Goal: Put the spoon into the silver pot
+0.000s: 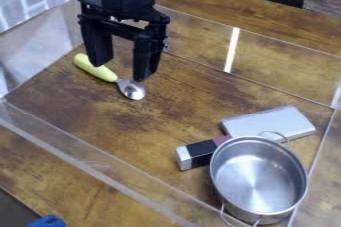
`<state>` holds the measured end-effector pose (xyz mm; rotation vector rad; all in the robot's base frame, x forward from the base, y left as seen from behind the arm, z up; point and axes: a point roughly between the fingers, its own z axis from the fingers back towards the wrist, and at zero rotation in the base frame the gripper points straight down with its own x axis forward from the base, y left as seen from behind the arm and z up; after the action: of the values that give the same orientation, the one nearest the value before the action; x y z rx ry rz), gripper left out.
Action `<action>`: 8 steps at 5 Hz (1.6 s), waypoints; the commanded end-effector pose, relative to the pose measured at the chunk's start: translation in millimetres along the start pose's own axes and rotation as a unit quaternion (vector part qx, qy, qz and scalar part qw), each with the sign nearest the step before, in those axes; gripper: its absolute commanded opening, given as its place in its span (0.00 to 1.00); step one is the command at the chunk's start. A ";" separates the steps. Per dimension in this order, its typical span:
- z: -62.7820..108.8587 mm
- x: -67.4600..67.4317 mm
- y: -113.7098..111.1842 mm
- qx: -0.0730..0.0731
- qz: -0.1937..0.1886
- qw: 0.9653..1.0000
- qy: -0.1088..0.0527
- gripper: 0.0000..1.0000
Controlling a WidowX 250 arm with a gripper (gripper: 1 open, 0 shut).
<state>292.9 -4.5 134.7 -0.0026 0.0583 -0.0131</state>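
Observation:
The spoon [107,74] lies flat on the wooden table at left of centre, its yellow-green handle pointing back-left and its small shiny bowl toward the front-right. My gripper [122,60] hangs right over it, open, with both black fingers lined up along the spoon and nothing held. The silver pot [258,179] stands upright and empty at the front right, well away from the gripper.
A flat grey slab [269,124] lies just behind the pot, and a small black-and-white block [196,154] sits at the pot's left. Clear plastic walls [80,136] ring the work area.

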 end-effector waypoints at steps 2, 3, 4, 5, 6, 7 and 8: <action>-11.1 -2.5 16.2 -0.002 0.120 0.993 0.006 1.00; -9.8 6.8 36.8 -0.007 0.191 0.982 -0.007 1.00; -16.9 18.3 48.6 -0.027 0.280 0.959 -0.018 1.00; -26.8 26.6 57.0 -0.047 0.364 0.930 -0.026 1.00; -36.3 34.4 64.6 -0.069 0.429 0.900 -0.031 1.00; -45.1 43.6 72.0 -0.087 0.474 0.876 -0.031 1.00; -50.7 47.0 74.7 -0.104 0.520 0.847 -0.031 1.00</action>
<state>332.0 60.5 65.1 -0.1726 0.0520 1.0684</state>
